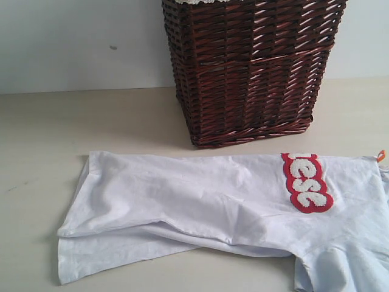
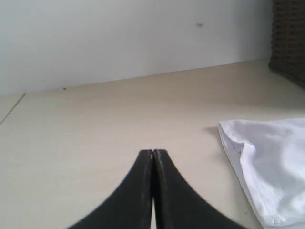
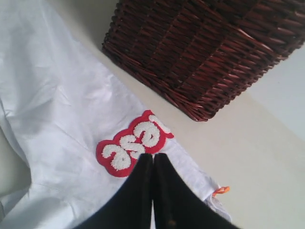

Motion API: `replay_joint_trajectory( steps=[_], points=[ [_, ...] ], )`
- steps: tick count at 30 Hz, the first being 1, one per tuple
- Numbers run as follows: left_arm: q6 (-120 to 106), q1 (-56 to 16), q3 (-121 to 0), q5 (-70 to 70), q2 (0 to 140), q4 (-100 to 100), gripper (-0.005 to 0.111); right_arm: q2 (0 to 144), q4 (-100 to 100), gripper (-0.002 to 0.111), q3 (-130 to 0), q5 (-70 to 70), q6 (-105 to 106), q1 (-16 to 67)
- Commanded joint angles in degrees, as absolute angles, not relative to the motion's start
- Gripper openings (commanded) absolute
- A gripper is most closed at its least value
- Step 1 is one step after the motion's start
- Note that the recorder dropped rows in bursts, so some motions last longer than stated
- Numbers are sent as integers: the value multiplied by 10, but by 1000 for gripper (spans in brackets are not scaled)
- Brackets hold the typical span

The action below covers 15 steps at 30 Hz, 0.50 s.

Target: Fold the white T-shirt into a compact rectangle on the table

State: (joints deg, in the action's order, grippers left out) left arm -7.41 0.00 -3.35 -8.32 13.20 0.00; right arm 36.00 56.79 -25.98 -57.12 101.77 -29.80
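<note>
**Inspector A:** Where is the garment?

**Inspector B:** The white T-shirt [image 1: 213,201] lies flat on the surface [image 1: 73,134]. In the exterior view it spans from 8 o'clock to 4 o'clock and runs off frame at 4 and 5 o'clock. It is partly folded lengthwise, and a loose under-layer shows at 8 o'clock. The red lettering patch [image 1: 307,182] sits at 4 o'clock and the orange neck tag [image 1: 381,156] at 3 o'clock.

**Inspector A:** And the pincers?

**Inspector B:** The left pincer [image 2: 153,153] is clenched and empty over bare surface, with the shirt's corner near but apart. The right pincer [image 3: 153,156] is likewise clenched, its tips above the cloth just beside the lettering. I see no fabric between its jaws.

**Inspector A:** Hazards?

**Inspector B:** Several, in my judgement.
- Neither pincer can take cloth until it releases.
- The cotton is thin and layered, so a shallow pinch may lift only the top layer and pull the existing fold apart.
- The dark wicker basket [image 1: 249,67] stands at 12 o'clock, close behind the shirt's far edge. A fold swept that way could snag cloth or strike the weave.
- The thick lettering may resist a clean crease.
</note>
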Motion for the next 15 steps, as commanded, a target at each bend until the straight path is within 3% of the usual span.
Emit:
replay_joint_trajectory(
  steps=[1, 10, 15],
  points=[
    [-68, 1, 0, -79, 121, -8, 0, 358, 568, 0, -263, -530, 951, -300],
    [-80, 0, 0, -170, 78, -4, 0, 362, 569, 0, -259, -468, 929, -298],
    [-80, 0, 0, -173, 78, -4, 0, 411, 649, 0, -222, -230, 929, -246]
  ],
)
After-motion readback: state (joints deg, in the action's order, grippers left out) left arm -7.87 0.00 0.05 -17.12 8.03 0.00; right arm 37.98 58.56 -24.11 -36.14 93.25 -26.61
